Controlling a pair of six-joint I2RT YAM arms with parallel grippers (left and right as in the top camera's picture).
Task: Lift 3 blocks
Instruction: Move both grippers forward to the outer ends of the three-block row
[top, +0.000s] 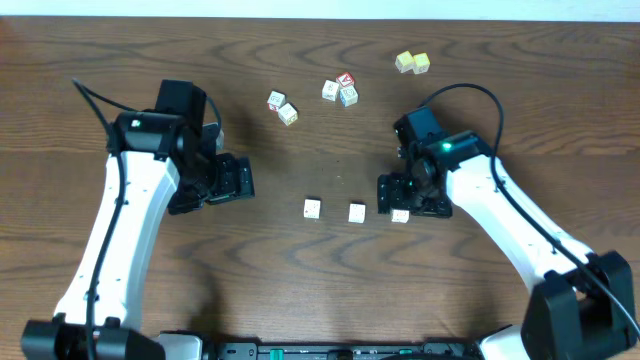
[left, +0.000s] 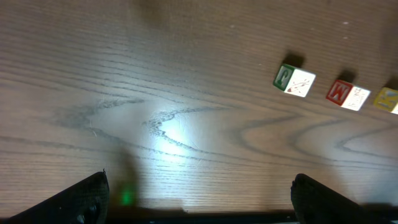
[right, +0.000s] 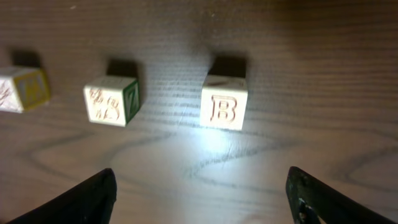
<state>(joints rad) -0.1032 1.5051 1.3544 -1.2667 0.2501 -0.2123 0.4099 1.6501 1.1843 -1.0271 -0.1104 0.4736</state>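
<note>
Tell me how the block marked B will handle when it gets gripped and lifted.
The B block looks rigid, probably wood with an engraved letter, so it should not deform when squeezed. Its flat faces rest flush on the table, so a nudge likely slides it rather than rolls it. It looks small, so it is probably light.

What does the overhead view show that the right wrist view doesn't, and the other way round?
Only the overhead shows the left arm, the right arm and the other cubes grouped at the far side. Only the right wrist view shows the letter B on the nearest block and a green side on the middle block, with the open right claw not touching either. Both show those two and the third block in a row on the wooden table.
</note>
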